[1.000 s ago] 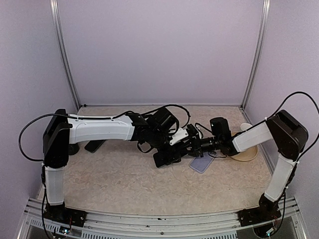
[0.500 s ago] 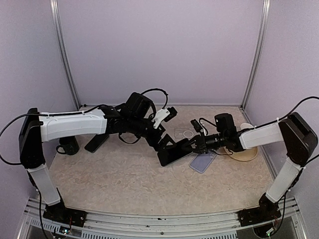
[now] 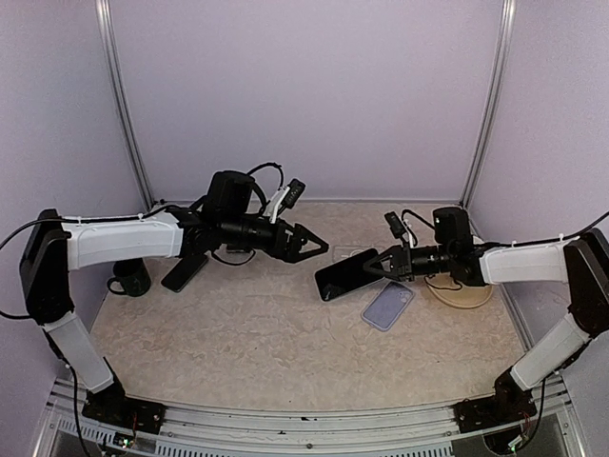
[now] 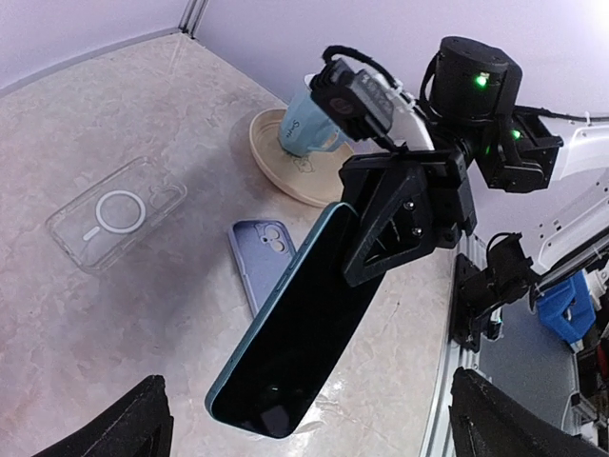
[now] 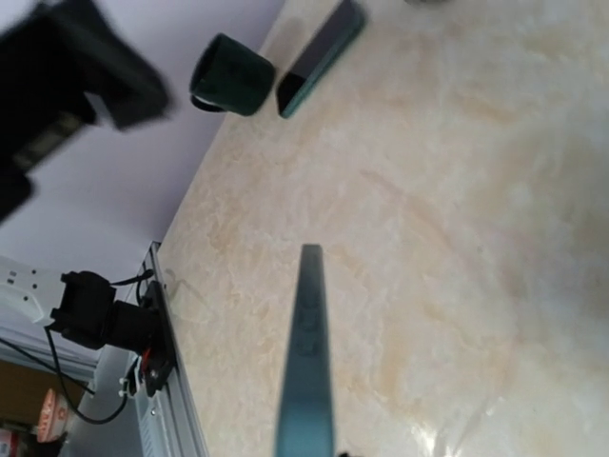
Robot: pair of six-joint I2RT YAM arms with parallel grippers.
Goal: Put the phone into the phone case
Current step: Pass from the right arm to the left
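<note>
Phone sits clamped in my right claw, tilted. The lilac case lies empty just below that claw. My left claw gapes empty opposite. Insertion not yet begun.

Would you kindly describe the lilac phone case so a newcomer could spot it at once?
Find the beige plate on the right side of the table. Just left of it, near the phone held by the right gripper, the lilac case lies flat. It is opaque pastel purple, unlike the clear case with a white ring.
</note>
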